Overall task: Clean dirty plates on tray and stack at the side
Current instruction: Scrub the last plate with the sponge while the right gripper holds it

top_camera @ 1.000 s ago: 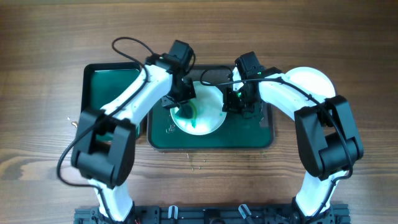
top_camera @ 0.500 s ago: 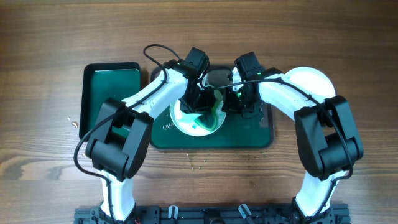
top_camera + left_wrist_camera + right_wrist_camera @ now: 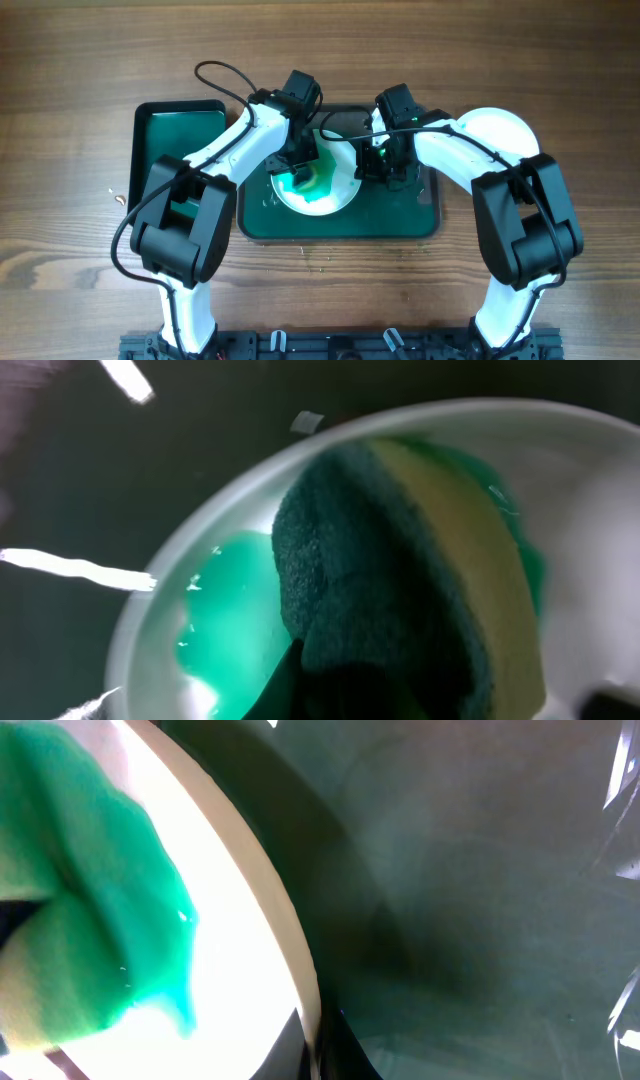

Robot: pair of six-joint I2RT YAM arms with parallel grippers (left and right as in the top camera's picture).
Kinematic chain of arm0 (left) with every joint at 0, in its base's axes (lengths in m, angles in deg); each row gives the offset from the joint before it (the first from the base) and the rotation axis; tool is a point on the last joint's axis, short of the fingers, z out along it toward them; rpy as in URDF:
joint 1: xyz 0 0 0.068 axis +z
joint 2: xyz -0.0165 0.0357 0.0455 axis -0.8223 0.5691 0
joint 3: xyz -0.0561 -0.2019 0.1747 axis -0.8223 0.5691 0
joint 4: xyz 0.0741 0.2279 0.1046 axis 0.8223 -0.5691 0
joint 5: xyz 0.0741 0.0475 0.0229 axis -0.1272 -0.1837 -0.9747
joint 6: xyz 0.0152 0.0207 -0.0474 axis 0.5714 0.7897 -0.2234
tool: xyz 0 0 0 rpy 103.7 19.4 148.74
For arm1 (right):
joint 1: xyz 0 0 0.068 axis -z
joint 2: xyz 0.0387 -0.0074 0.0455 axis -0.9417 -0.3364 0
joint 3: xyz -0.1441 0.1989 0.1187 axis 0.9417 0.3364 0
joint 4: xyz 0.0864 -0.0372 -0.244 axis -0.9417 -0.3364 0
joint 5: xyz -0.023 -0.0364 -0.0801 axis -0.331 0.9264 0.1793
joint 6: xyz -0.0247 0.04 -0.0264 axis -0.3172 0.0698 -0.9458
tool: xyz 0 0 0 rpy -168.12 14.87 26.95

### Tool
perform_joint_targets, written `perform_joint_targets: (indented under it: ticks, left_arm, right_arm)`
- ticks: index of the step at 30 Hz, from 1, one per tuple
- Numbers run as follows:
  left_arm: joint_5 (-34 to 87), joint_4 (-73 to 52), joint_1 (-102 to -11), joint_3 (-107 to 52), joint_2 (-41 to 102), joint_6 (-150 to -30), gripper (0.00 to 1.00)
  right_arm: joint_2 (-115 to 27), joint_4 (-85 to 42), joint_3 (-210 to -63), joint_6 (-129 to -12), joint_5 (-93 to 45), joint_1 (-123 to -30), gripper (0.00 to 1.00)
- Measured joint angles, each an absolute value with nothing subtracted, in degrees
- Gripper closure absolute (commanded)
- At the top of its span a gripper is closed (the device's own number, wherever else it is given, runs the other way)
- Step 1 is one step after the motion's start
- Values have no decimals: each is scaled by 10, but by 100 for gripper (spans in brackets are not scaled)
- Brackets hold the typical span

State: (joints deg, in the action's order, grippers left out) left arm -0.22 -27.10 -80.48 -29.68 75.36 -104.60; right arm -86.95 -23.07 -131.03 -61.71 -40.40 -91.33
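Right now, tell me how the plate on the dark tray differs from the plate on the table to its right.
The tray plate carries a teal-green smear and a sponge; the side plate looks plain white. The tray plate lies in the dark green tray; the side plate sits on the table. Both are round and white.

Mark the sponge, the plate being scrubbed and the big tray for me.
sponge (image 3: pixel 370 580), left wrist view, dark scrubbing face
plate (image 3: pixel 340 190), overhead view, bare white rim
dark green tray (image 3: pixel 400 213), overhead view, bare floor
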Motion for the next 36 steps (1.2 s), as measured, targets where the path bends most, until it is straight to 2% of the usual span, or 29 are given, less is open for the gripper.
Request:
perform_joint_targets:
  ticks: [7, 14, 17, 29, 33, 36]
  left_arm:
    - [-64, -312, -821, -300, 754, -1049, 96]
    - [103, -283, -812, -299, 754, -931, 96]
    - [126, -260, -812, -297, 754, -916, 96]
    - [-65, -306, -829, -299, 754, -1014, 96]
    - [-67, -335, -828, -300, 754, -1024, 96]
    - [-20, -340, -823, -300, 754, -999, 96]
  right_arm:
    - [-870, -230, -1310, -617, -404, -916, 96]
    - [-870, -232, -1310, -617, -404, -916, 96]
    - [-870, -232, -1310, -617, -404, -916, 96]
    - [-870, -232, -1310, -617, -404, -916, 96]
    - [-870, -232, -1310, -617, -404, -916, 96]
    - [-870, -232, -1310, -618, -404, -916, 96]
